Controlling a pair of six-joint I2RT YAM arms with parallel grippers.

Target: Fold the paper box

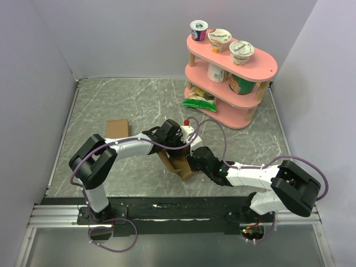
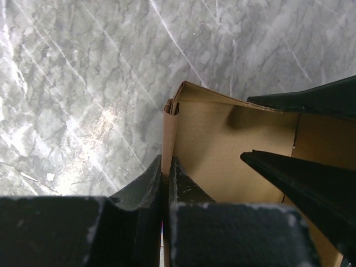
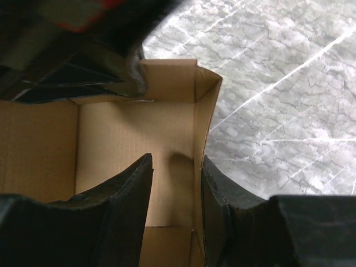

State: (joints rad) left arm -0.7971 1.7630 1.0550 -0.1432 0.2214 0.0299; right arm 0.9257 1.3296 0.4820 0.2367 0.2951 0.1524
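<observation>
Step in hand, by my reading: raising and squaring the side walls, mid-fold, not closing up. The paper box (image 1: 179,162) stands on the marble table (image 1: 122,100), near the front edge and about centre, between the two arms. It is partly formed, with walls up around a flat floor panel, the top open, and one far corner flap bent inward in the right wrist view.

Left gripper (image 2: 166,167): fingers drawn narrow and pinching one upright wall edge-on, one finger outside and one inside. No gap shows between pads and card.

Right gripper (image 3: 176,161): fingers part-spread, straddling the right-hand wall. The outer finger (image 3: 217,189) lies against or just beside the wall; the inner finger (image 3: 119,189) stands apart from it, over the floor panel. It is not clamped.

Also present: a small brown cardboard cube (image 1: 117,128) to the left, well apart and untouched; a pink shelf (image 1: 261,67) with yogurt cups at far right.

Next move (judgement): the right fingers need to close on their wall or push it upright while the left pinch steadies the opposite side. The corner flap then needs tucking. Whether any tab is locked cannot be told.

Risk: both grippers crowd one small carton, so an uneven pull could skew or crease a wall.
</observation>
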